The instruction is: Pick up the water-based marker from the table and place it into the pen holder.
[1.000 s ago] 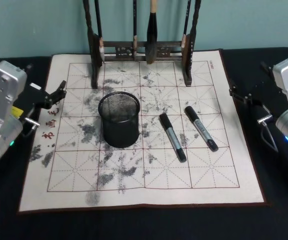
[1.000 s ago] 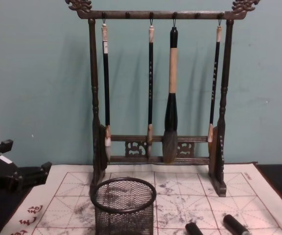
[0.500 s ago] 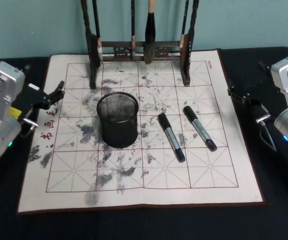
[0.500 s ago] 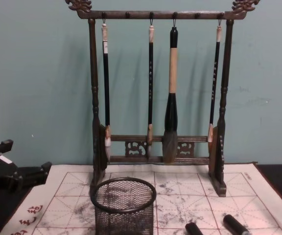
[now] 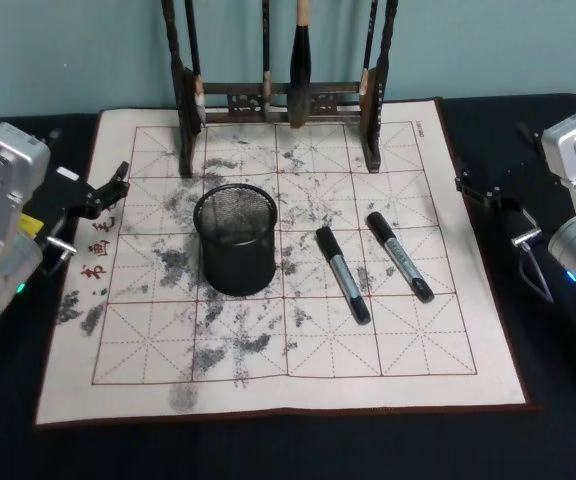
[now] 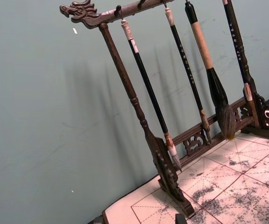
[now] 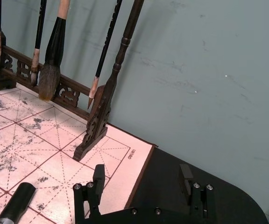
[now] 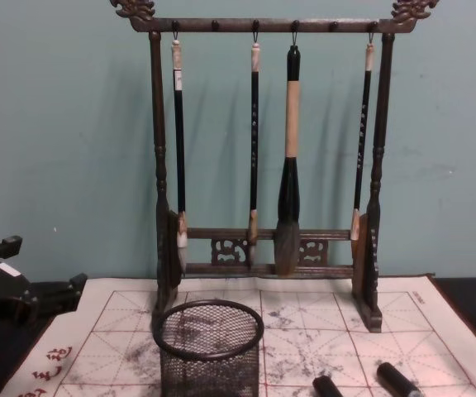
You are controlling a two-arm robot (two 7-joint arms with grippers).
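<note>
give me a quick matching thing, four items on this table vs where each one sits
1 pen holder
2 brush rack
3 marker nearer the holder
4 right hand

a back edge of the mat
b beyond the mat's right edge, open
c upright, left of mat centre
d lying flat on the mat

Pairs: 1-c, 2-a, 3-d, 4-b

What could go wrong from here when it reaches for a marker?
1. The left marker and right marker lie close together, nearly parallel, so the open right tool may bump one while closing on the other.
2. The holder stands free on the mat; a marker lowered off-centre could catch its rim and tip it.
3. The rack stands just behind the holder, so a high swing might hit its hanging brushes.
</note>
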